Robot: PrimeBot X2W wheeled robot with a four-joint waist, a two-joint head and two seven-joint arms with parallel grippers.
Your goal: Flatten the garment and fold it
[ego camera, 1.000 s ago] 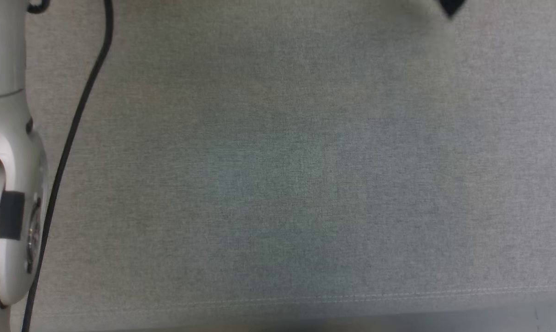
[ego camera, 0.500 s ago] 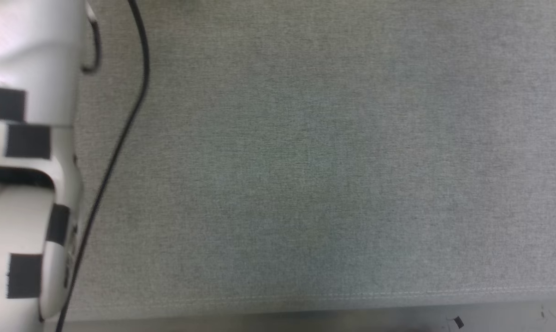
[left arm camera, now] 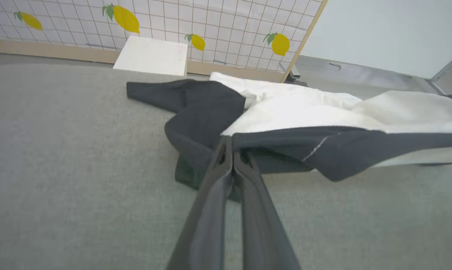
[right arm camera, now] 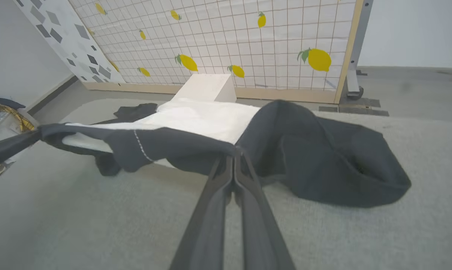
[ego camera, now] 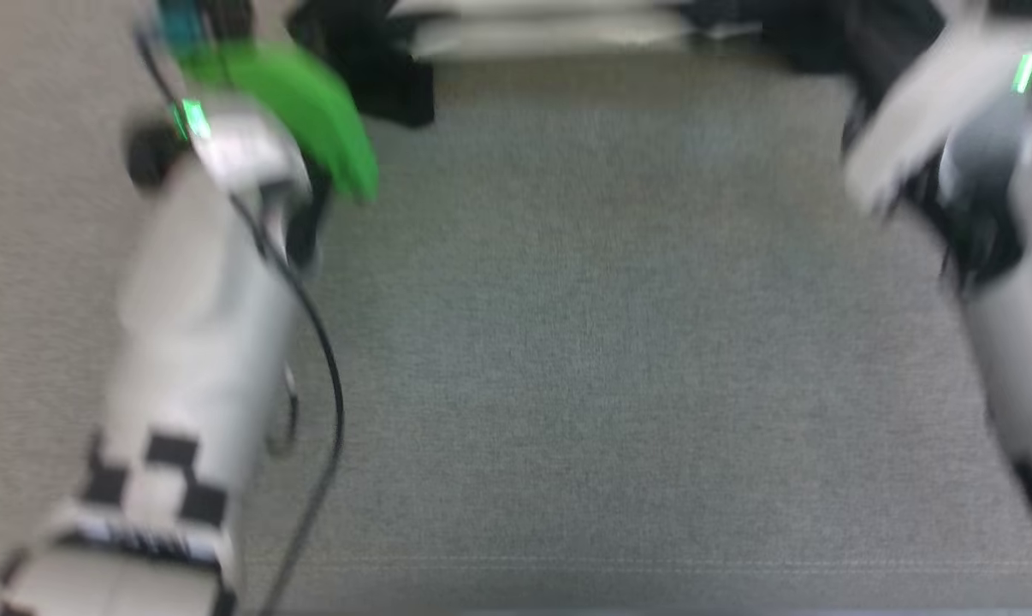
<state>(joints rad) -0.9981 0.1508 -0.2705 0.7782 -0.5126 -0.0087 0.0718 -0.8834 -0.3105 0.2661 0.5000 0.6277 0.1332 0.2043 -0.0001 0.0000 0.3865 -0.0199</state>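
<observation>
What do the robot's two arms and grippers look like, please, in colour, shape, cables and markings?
Both forearms are pale grey-white and rounded: the left forearm carries black rectangular patches, a loose black cable, a bright green cover and a small green light; the right forearm also shows a green indicator. The left gripper and right gripper each have two long, dark grey, tapering fingers.

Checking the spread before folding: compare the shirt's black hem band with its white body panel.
The black hem band is lifted and stretched between the shut left gripper and right gripper; the white body panel lies rumpled behind it. The band is narrow, the panel broad. Both belong to one shirt.
</observation>
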